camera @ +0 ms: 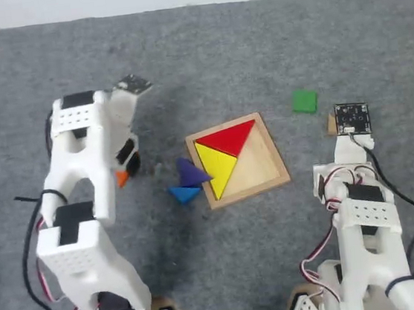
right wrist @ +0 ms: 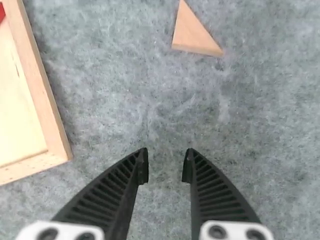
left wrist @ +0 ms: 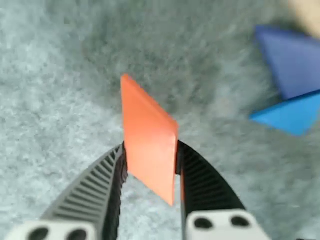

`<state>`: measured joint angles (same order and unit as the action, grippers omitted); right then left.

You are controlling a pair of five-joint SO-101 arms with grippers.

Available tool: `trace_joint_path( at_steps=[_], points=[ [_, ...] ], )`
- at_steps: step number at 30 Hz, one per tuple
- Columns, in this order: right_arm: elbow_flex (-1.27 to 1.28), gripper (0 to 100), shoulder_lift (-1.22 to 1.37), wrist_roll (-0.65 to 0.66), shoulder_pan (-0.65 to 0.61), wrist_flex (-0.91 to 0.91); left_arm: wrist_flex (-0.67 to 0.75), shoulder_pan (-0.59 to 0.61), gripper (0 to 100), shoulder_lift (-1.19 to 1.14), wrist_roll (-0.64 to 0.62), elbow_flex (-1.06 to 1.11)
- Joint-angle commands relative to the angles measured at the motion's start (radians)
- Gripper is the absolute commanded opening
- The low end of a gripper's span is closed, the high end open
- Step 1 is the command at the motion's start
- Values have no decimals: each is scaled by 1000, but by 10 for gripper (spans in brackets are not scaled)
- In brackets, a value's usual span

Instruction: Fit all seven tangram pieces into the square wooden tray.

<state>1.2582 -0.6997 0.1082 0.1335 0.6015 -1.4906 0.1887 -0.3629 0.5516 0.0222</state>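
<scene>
Left wrist view: L fingers [left wrist: 202, 182] pinch orange piece [left wrist: 149, 142]; R fingers [right wrist: 125, 190] apart.

The grey surface [camera: 219, 64] bears the tray [camera: 252, 192], with a purple piece [camera: 190, 172] and blue piece [camera: 184, 193] beside it. A green square [camera: 305, 101] and tan triangle [camera: 331, 123] (bare wood) lie apart.

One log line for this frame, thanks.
left tool: shut on orange piece | right tool: open, empty | tray: red, yellow in | purple, blue, green outside

The red triangle [camera: 229, 137] and yellow triangle [camera: 216, 166] lie inside the wooden tray [camera: 262, 165].
</scene>
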Motion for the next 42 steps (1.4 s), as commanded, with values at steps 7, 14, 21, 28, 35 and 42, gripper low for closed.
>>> trace_joint_path(
  at_steps=[7,14,21,28,35,42],
  points=[
    [-5,123,-38,14,5,-16,-78,-83,12,40,-477,-242],
    [-3,123,-38,14,5,-15,-6,-78,13,-206,-565,-334],
    [-3,123,-38,14,5,-15,-6,-72,135,-354,-488,-427],
    [-3,123,-38,14,5,-15,0,-61,182,-249,-400,-443],
    [-3,123,-38,14,5,-15,-6,-58,182,-123,-377,-427],
    [-3,123,-31,14,5,-18,2,-69,182,-173,-331,-404]
  ],
)
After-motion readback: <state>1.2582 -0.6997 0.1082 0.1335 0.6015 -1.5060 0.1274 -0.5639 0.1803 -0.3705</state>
